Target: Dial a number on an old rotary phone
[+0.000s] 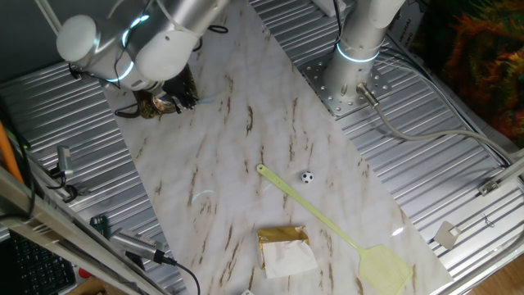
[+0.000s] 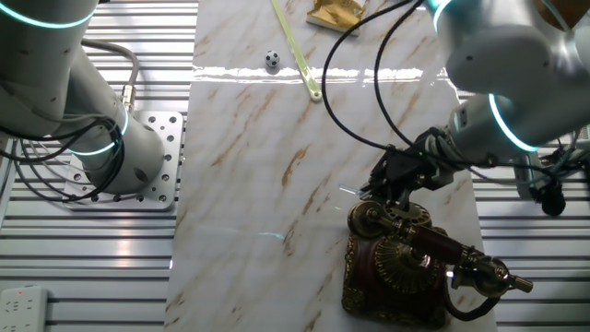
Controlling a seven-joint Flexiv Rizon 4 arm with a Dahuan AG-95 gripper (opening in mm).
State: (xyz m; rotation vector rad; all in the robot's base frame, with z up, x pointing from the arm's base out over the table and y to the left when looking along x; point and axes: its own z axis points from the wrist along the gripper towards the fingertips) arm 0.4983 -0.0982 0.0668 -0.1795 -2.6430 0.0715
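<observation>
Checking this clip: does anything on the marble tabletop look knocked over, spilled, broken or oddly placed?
Nothing stands out. The small dark-brown antique rotary phone sits upright with its ornate brass handset across the cradle. The end effector hovers by it. The pale yellow-green fly swatter lies flat, nothing spilled.

You have two fixed cameras, both set high and tilted down at the marble tabletop (image 1: 246, 164), facing each other across it. One fixed view looks from the end far from the gripper (image 1: 182, 97), so it sits small at upper left. The other fixed view stands at the gripper's (image 2: 398, 189) own end, nearer in. Both share the marble strip, the arm's base plate (image 1: 348, 86) (image 2: 152, 157) and the small ball (image 1: 306, 176) (image 2: 272, 61) beyond the gripper
</observation>
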